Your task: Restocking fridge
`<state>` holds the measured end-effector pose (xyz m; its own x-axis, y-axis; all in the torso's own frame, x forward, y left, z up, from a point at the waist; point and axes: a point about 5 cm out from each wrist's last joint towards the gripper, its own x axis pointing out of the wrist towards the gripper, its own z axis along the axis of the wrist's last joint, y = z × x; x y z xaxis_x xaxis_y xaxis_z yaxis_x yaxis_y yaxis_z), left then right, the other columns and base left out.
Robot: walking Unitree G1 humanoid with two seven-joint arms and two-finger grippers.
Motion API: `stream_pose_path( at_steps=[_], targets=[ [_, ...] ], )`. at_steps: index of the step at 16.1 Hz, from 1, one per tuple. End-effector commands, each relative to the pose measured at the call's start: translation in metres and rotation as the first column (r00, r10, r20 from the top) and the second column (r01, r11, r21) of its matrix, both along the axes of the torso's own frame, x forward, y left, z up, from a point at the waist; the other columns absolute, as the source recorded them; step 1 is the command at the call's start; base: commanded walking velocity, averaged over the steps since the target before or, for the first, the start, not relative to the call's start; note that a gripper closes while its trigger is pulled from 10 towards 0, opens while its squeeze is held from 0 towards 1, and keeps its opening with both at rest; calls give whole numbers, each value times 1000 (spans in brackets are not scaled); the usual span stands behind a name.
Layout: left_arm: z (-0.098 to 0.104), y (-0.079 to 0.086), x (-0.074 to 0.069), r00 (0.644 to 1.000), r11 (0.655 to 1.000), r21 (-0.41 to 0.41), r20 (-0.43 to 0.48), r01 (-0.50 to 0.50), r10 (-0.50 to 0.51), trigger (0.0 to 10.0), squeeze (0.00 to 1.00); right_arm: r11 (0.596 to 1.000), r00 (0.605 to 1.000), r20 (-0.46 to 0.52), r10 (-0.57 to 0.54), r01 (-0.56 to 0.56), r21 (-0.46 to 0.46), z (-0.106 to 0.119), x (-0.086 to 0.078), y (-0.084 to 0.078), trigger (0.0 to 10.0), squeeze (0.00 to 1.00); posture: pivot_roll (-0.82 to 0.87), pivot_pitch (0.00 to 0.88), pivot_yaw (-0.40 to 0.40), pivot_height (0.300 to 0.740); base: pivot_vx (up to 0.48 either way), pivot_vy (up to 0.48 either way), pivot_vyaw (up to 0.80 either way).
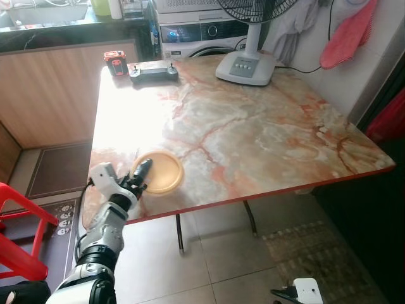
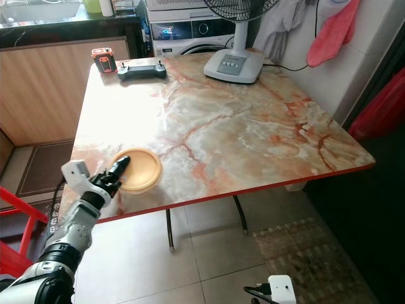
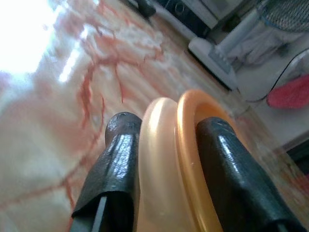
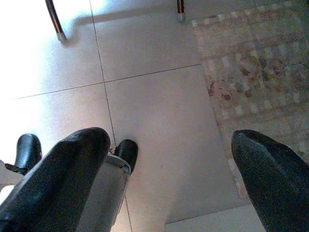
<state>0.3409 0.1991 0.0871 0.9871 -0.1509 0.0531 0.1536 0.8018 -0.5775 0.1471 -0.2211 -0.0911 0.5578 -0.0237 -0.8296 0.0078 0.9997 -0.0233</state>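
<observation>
The left gripper [image 1: 142, 172] is clamped on the near-left rim of a shallow orange plastic bowl [image 1: 159, 171], which is held up near the front-left corner of the marble-patterned table [image 1: 253, 133]; in the left wrist view the two black fingers [image 3: 118, 164] pinch the doubled rim of the bowl [image 3: 174, 145] from either side, and its edge looks tilted up between them. This looks like the pick-up step of the restocking job: the dish is gripped and already clear of the tabletop, as far as the head views tell. The right gripper [image 4: 169, 164] hangs idle over the tiled floor with its fingers spread wide apart, beside a patterned rug [image 4: 251, 67]. At the far side of the table stand a fan base [image 1: 245, 67], a handheld controller [image 1: 154, 72] and a small red-and-black device [image 1: 115, 62], all well apart from the bowl. The next move probably calls for keeping the bowl level so that nothing in it spills, drawing it back off the table edge, then turning to find the fridge; a pinch on one rim alone may let the bowl swing or slip.
</observation>
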Motion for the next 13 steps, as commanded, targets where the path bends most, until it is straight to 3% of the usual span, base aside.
stream_pose_path(
  at_steps=[1,5,9,10,11,13],
  targets=[
    [9,5,1,999,1000,-3,35,-11,12,0,0,1000,1000,1,-20,20,3,0,-1,0,10000,0,37,0,-29,740,0,0,0],
    [29,-4,6,993,1000,-29,117,9,-6,0,0,1000,1000,3,-25,25,1,0,-1,-1,10000,0,38,0,-29,740,0,0,0],
    [46,-19,9,986,999,30,164,23,-27,0,0,999,999,7,-32,32,-1,0,-2,-1,10000,0,35,0,-20,740,0,0,0],
    [47,-19,9,986,999,33,166,-4,-2,1373,0,999,999,7,-32,32,0,0,-2,-1,10000,0,31,0,-17,740,0,0,0],
    [49,-20,9,985,998,59,170,-24,13,10000,0,999,999,7,-35,35,0,-1,-2,-1,10000,0,29,0,-18,740,0,0,0],
    [52,-22,8,983,990,123,180,-70,47,10000,0,999,999,11,-51,51,0,-1,-3,-1,10000,0,19,0,-7,740,0,0,0]
  ],
)
